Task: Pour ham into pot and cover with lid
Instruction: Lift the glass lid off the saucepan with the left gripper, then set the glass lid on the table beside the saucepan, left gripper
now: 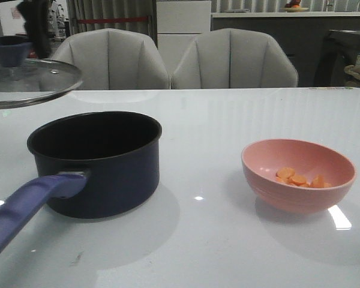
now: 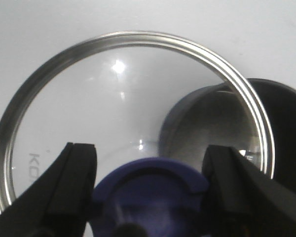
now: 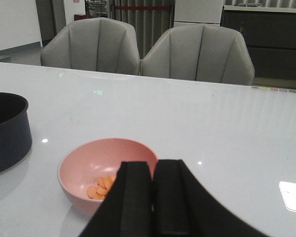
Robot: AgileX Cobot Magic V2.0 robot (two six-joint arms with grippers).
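Observation:
The dark navy pot (image 1: 96,162) stands open on the table's left, its purple-blue handle (image 1: 24,204) pointing toward the near left. My left gripper (image 2: 150,168) is shut on the lid's blue knob (image 2: 148,197) and holds the glass lid (image 1: 33,81) in the air, above and to the left of the pot. The pot (image 2: 281,128) shows under the lid's edge in the left wrist view. The orange ham slices (image 1: 299,179) lie in a pink bowl (image 1: 288,201) on the right. My right gripper (image 3: 154,165) is shut and empty, near the bowl (image 3: 84,168), and is out of the front view.
Two grey chairs (image 1: 168,60) stand behind the table's far edge. The white tabletop (image 1: 198,132) lies bare between pot and bowl. The pot (image 3: 7,131) is also in the right wrist view.

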